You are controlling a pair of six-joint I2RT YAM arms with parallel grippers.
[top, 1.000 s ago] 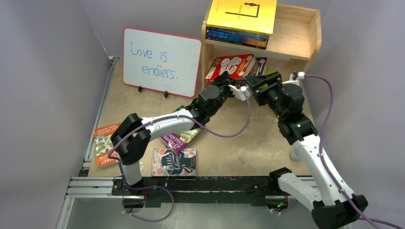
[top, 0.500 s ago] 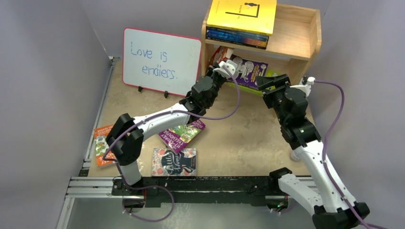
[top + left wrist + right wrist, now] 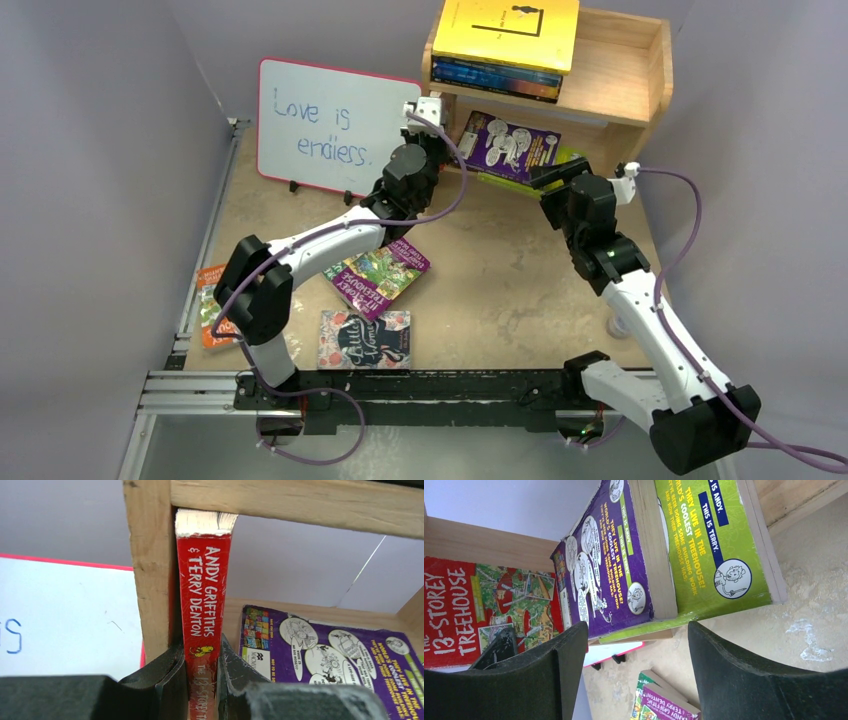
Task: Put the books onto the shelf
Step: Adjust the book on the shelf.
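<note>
Altogether four books (image 3: 372, 279) on the table (image 3: 500, 290).

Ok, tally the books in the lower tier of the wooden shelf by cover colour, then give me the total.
red book: 1
purple book: 1
green book: 1
Total: 3

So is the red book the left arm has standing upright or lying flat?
Upright. The red book stands on end against the shelf's left side panel, spine vertical, the left gripper clamped on its lower spine.
</note>
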